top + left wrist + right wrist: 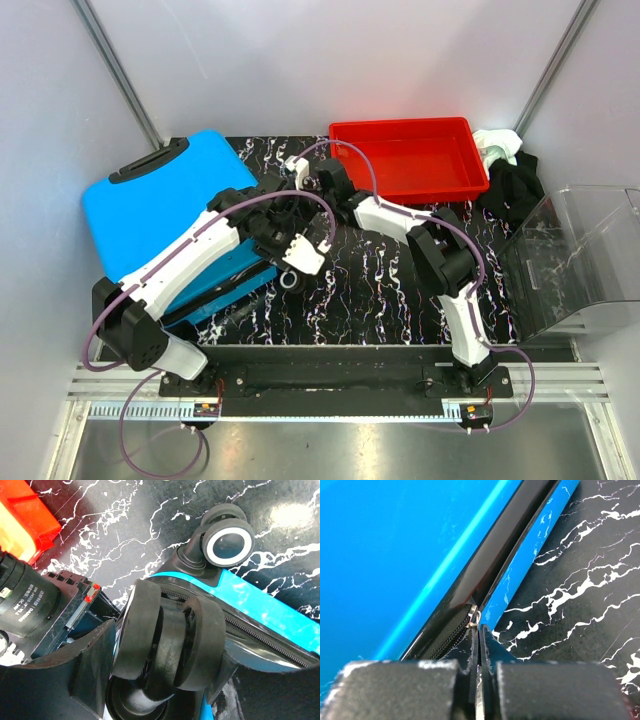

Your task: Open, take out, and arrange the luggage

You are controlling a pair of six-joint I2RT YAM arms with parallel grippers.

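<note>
The luggage lies at the left of the top view on the black marbled table; the right tool is fully closed, pinching the zip pull at its seam, while the left tool stands part-open about a caster wheel, grip unconfirmed.

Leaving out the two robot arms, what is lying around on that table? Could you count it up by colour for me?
Blue: 1, the suitcase
Red: 1, the tray
Clear: 1, the bin
Black: 1, the dark cloth
White: 1, the pale cloth
Total: 5
</note>
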